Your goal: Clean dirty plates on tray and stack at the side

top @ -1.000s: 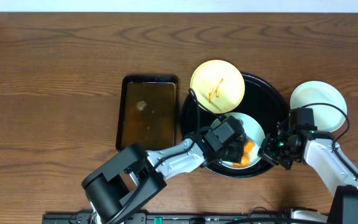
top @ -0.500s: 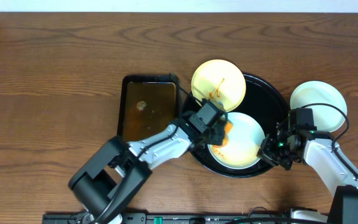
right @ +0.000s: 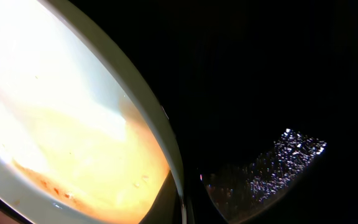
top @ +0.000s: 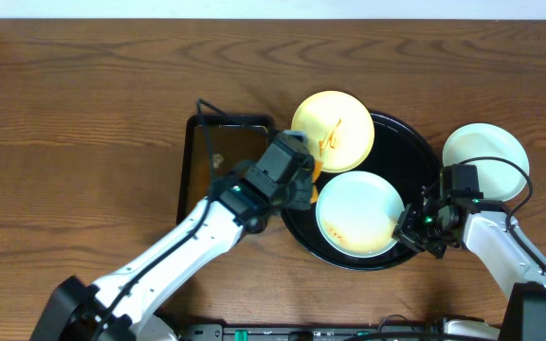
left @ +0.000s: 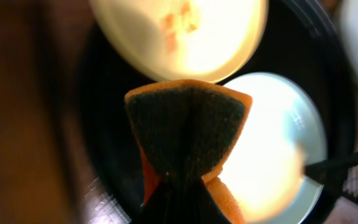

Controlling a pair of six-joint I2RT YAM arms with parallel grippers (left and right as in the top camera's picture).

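1. While the left hand (top: pixel 297 178) hangs over the left rim of the tray (top: pixel 423 156), it's pinched down tight on an orange sponge (left: pixel 188 121). The sponge's dark scrubby face is folded in the squeeze, and it's up off the plates.
2. The tray is the big glossy black round one, right of centre on the worktop (top: pixel 83 114). It sits just right of a brown rectangular pan (top: pixel 226 175).
3. The pale yellow plate (top: pixel 333 131) is at the tray's far-left side and hangs out over the rim a bit. It has an orange-red squiggle in the middle.
4. A mint-white plate (top: pixel 360 210) lies in the near part of the tray, right up against the yellow one. It still has a yellowish smear across its near part, with some faint orange specks along its near-left edge.
5. The right hand (top: pixel 413 227) is at that plate's right edge, over the tray's near-right rim. Its wrist view only gives the plate's rim and black tray, but it's closed and looks to be pinching that rim.
6. The second mint-white plate (top: pixel 486 152) is off the tray, on the worktop just to its right. It looks clean.
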